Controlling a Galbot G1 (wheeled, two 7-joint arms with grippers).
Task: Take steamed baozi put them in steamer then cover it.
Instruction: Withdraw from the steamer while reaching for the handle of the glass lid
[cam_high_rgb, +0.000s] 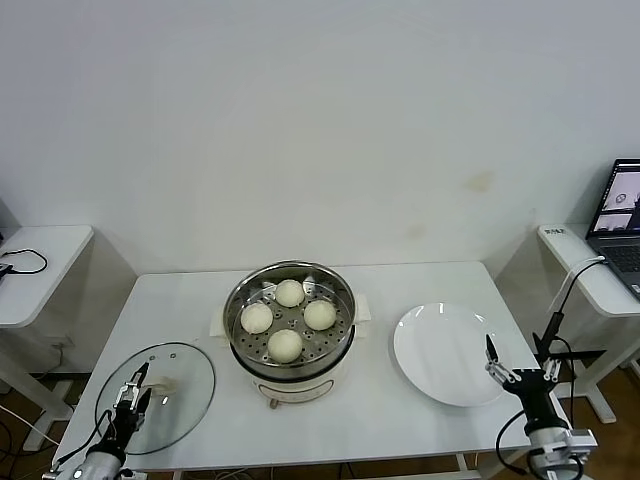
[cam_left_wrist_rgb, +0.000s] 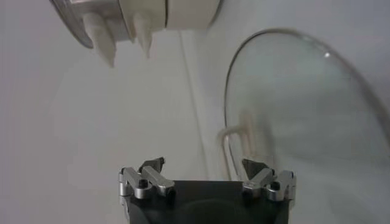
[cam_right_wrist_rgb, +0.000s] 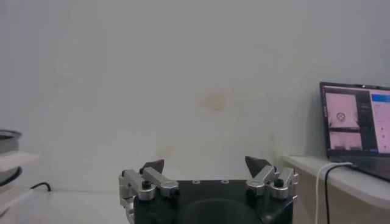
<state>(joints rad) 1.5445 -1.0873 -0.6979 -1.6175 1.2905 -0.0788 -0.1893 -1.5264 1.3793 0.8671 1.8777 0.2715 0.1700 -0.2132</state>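
**Both pincers spread, buns loaded, lid off**

Left pincer (cam_high_rgb: 133, 392), lower left of the head frame, hovers over the round transparent glass cover with metal rim (cam_high_rgb: 190, 385), which lies flat on the white surface (cam_high_rgb: 380, 400); fingers spread, nothing between them. Left wrist view: same spread fingers, with the cover's (cam_left_wrist_rgb: 304, 122) cream-white oblong handle (cam_left_wrist_rgb: 234, 137) just beyond them. Right pincer (cam_high_rgb: 510, 368), lower right of the head frame, fingers spread and empty, sits at the right edge of the flat round white plate (cam_high_rgb: 440, 350). Right wrist view shows that pincer (cam_right_wrist_rgb: 206, 165) facing the pale wall.

Round shiny stainless-steel steamer (cam_high_rgb: 240, 300) on a white base stands at centre frame, uncovered. Four small cream-white round steamed baozi (cam_high_rgb: 289, 293) rest on its perforated tray, set in a diamond. Plate lies right of the steamer, apart from it; cover lies lower left of it, apart too. Open laptop (cam_high_rgb: 622, 215) at the far right edge on a side table.
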